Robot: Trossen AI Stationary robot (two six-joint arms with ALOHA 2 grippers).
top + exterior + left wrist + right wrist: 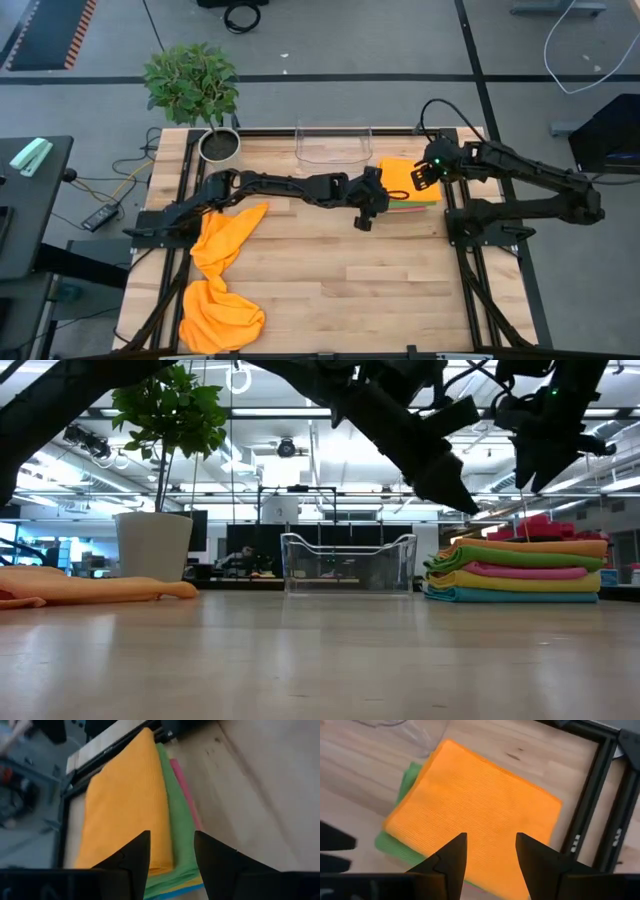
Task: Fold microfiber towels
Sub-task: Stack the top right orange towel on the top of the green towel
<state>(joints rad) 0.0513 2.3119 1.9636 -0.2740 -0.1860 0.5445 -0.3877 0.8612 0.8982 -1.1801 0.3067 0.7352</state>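
At the left of the table, an unfolded orange towel (222, 280) is seen lying crumpled, running from near the left arm's base toward the near edge. The left gripper (366, 205) is held above the middle of the table, just left of the folded stack (408, 183); its jaws stand apart and empty. At the far edge, a clear plastic bin (333, 143) is shown; nothing is seen in it. On the right, orange, green, pink, yellow and blue towels are stacked, the orange folded towel (475, 815) uppermost. The right gripper (432, 170) hangs over this stack, jaws parted, holding nothing. The step in hand is judged to be straightening of the folded stack: the towels should be nudged gently so the top layer is not dragged askew.
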